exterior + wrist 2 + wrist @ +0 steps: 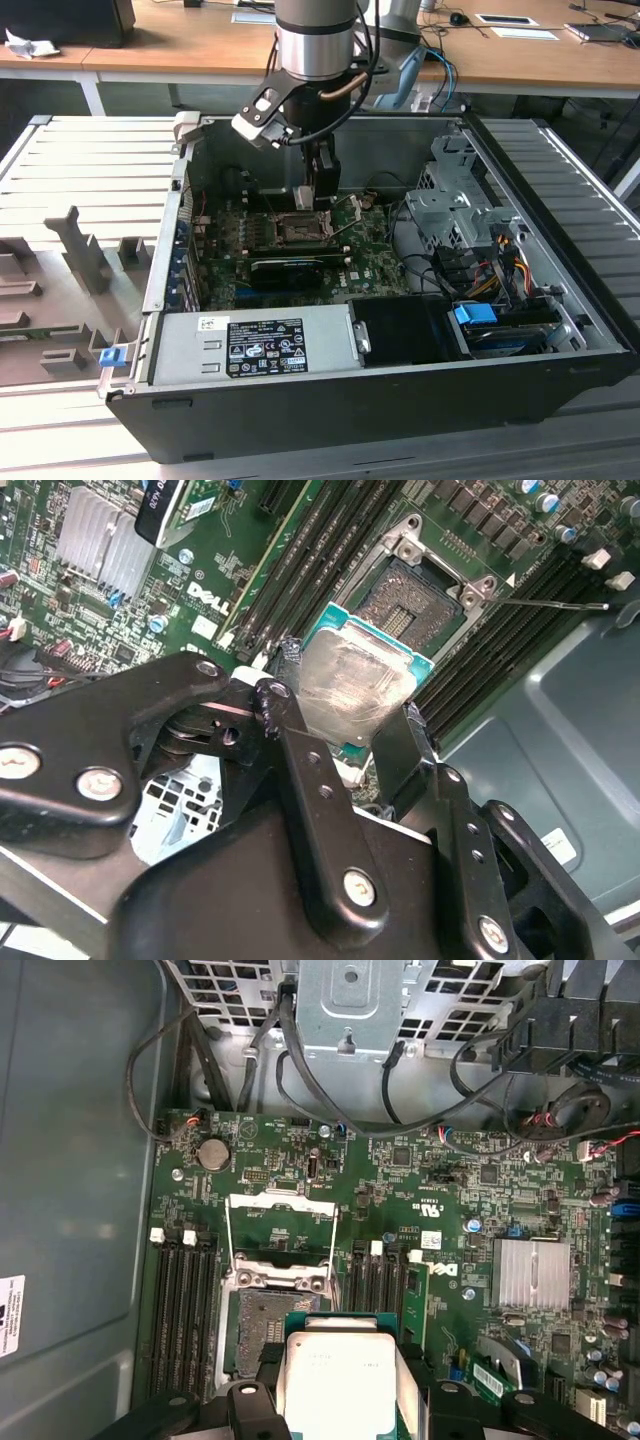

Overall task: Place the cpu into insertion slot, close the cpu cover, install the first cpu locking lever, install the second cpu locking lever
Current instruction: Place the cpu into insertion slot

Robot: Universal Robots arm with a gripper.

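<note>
Starting at the exterior view's left, a grey fixture tray sits beside the open computer case, and nothing is happening there. Across to the green motherboard, and there's the insertion slot, bare and dark. The gripper hangs over its far edge, a touch toward the exterior view's right.

The fingers are pinched on the cpu. The second wrist view has it gripped by two opposite edges, pale face showing.

Here's the relation that counts. In the first wrist view the cpu overlaps only one corner of the insertion slot. It sits off toward the memory slots on the heatsink side, its edges looking roughly square to the socket's. So the socket lies sideways of and below the chip, near but not squarely under it.

The cpu cover is flipped open, away from the chip and toward the coin battery, so the socket is uncovered.
</note>
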